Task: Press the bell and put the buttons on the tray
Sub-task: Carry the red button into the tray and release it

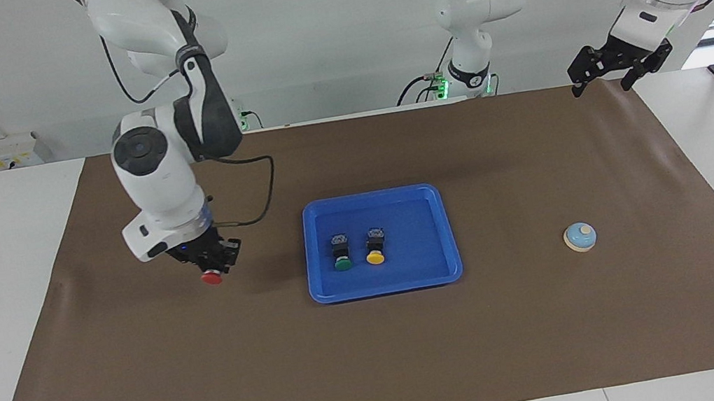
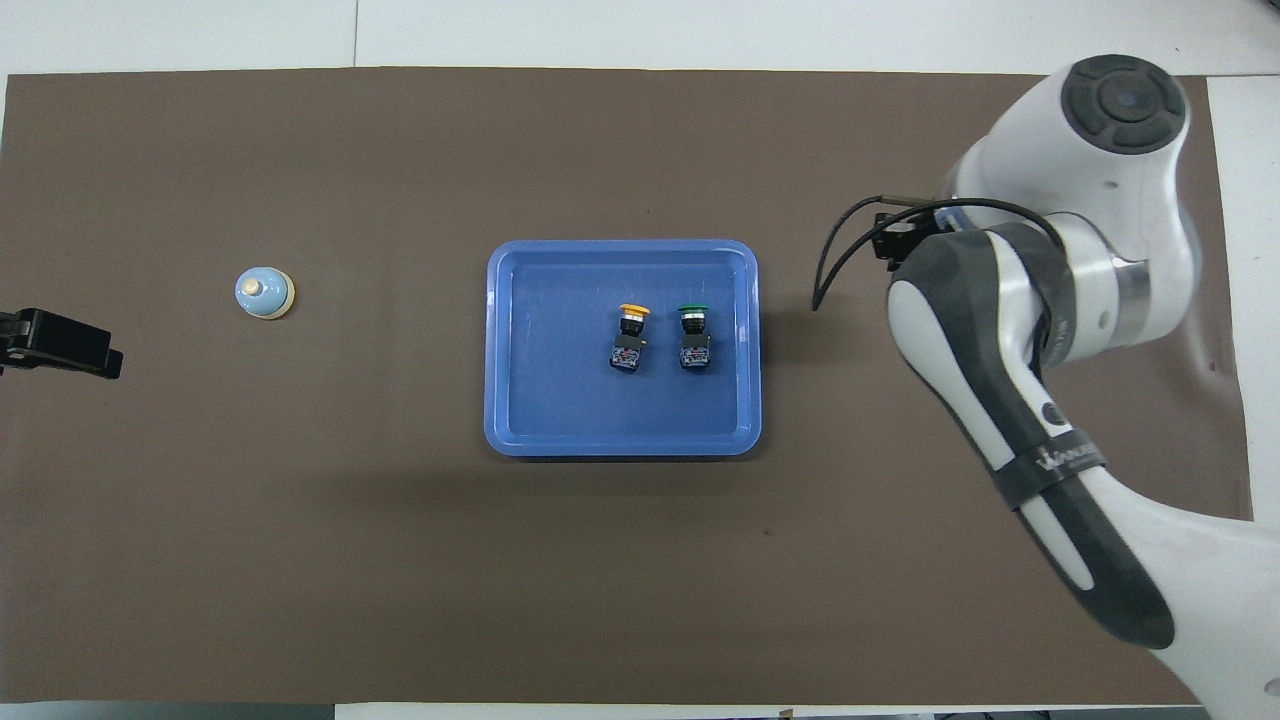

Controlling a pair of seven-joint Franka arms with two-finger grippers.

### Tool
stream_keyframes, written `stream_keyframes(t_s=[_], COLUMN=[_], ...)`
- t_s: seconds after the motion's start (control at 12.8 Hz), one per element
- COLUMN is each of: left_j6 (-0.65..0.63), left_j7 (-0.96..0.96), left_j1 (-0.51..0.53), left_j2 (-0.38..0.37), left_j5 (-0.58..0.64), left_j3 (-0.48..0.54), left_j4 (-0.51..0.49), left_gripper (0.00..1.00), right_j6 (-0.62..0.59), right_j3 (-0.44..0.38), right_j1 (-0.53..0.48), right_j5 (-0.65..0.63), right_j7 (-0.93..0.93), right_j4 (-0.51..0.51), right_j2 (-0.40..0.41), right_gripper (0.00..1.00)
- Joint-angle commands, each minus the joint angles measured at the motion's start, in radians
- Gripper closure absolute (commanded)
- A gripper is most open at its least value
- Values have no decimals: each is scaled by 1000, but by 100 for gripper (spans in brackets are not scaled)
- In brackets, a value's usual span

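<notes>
The blue tray (image 1: 434,245) (image 2: 540,400) lies mid-table with the green button (image 1: 341,252) (image 2: 693,335) and the yellow button (image 1: 374,246) (image 2: 630,338) lying in it side by side. My right gripper (image 1: 211,265) hangs over the brown mat between the tray and the right arm's end of the table, shut on the red button (image 1: 212,276), whose red cap points down. In the overhead view the arm hides that button. The light-blue bell (image 1: 580,237) (image 2: 264,293) stands on the mat toward the left arm's end. My left gripper (image 1: 601,81) (image 2: 60,345) waits open, raised over that end's mat edge.
A brown mat (image 1: 382,366) (image 2: 300,560) covers the white table. The right arm's elbow and wrist (image 2: 1050,300) loom over the mat beside the tray. A black cable (image 1: 257,194) loops from that wrist.
</notes>
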Motion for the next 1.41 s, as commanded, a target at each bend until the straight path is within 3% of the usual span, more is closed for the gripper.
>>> stream_keyframes(t_s=[0.0,0.39,0.63,1.09,1.33], left_j6=[-14,-14,-14,-14,-14], left_j7=[10,10,10,10,10], left_j1=[2,0,2,2,0], left_j2=[-5,-5,-5,-5,-5], left_j5=[1,1,1,1,1], left_j3=[3,3,3,3,3], left_j4=[11,11,11,11,11], left_gripper=[0,0,0,0,0], right_j6=[-35,-68,-17,80,54], right_j3=[-2,-8,-11,-9,-9], right_j1=[115,359,442,504,502], right_j5=[75,62,59,-4,0], right_j7=[105,300,355,367,383], right_j4=[102,302,317,330,331], right_j2=[62,254,308,427,426], right_gripper=[100,100,100,100,100])
